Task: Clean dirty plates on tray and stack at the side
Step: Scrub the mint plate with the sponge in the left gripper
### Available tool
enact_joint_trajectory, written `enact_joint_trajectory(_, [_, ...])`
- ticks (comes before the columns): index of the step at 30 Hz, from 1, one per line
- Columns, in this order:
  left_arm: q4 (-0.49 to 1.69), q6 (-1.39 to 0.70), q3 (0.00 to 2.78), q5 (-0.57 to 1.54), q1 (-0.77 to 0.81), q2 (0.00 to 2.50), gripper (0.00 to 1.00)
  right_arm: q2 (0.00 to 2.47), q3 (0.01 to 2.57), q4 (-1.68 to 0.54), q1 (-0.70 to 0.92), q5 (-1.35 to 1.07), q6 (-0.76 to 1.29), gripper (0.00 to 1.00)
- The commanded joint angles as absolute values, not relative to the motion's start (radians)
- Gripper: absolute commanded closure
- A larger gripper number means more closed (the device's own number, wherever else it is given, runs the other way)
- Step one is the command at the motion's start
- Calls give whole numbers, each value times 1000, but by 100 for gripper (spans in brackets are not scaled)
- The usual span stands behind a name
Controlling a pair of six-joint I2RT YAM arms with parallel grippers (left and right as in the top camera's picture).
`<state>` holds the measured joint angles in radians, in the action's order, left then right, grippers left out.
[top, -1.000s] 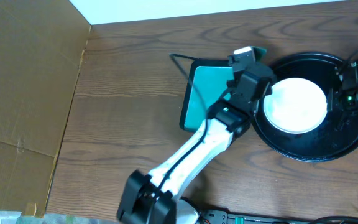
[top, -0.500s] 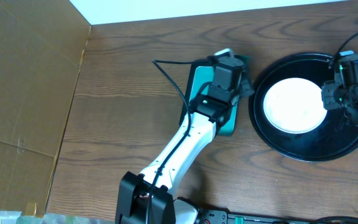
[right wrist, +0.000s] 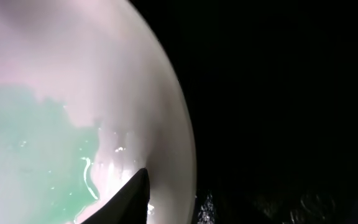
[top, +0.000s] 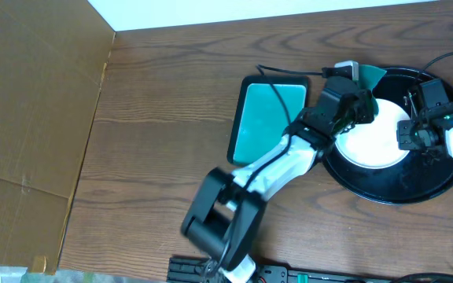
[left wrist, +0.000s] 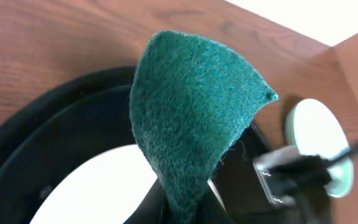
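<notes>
One white plate (top: 372,141) lies in the round black tray (top: 384,192). My left gripper (top: 359,96) is shut on a folded green scouring pad (top: 370,76) and hovers over the tray's far left rim. In the left wrist view the pad (left wrist: 191,118) stands up from the jaws, with the plate (left wrist: 98,186) below it. My right gripper (top: 410,132) is at the plate's right edge. In the right wrist view one dark finger (right wrist: 132,198) lies over the plate's rim (right wrist: 179,124). The other finger is lost against the black tray.
A rectangular teal tray (top: 267,118) with a black rim lies left of the round tray. A cardboard wall (top: 30,102) closes the left side. The left arm (top: 274,169) crosses the table from the front edge. A pale round disc (left wrist: 319,146) shows beyond the tray.
My left gripper swung right with the pad, from over the teal tray to the black tray's far left rim. The right gripper shifted left onto the plate's right edge.
</notes>
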<state>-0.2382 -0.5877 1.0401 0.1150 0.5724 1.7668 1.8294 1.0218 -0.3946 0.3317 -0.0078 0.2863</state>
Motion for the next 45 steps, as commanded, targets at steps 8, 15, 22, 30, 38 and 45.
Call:
enact_joint_trajectory(8, [-393, -602, 1042, 94, 570, 2022, 92, 1854, 1031, -374, 331, -13, 321, 87])
enact_joint_trajectory(15, [-376, -433, 1042, -13, 559, 2053, 93, 1854, 1031, -376, 331, -12, 321, 99])
enact_joint_trajectory(22, [-326, -296, 1042, -186, 559, 2008, 93, 1854, 1031, -377, 331, -12, 321, 99])
enact_joint_trajectory(30, [-265, -260, 1042, -262, 563, 1851, 93, 1854, 1031, -374, 331, -12, 321, 97])
enact_joint_trajectory(38, [-149, -345, 1042, -157, 561, 1718, 93, 1854, 1031, -365, 331, -13, 321, 73])
enact_joint_trajectory(45, [109, -409, 1042, -157, 537, 1718, 93, 1861, 1031, -348, 331, -12, 321, 72])
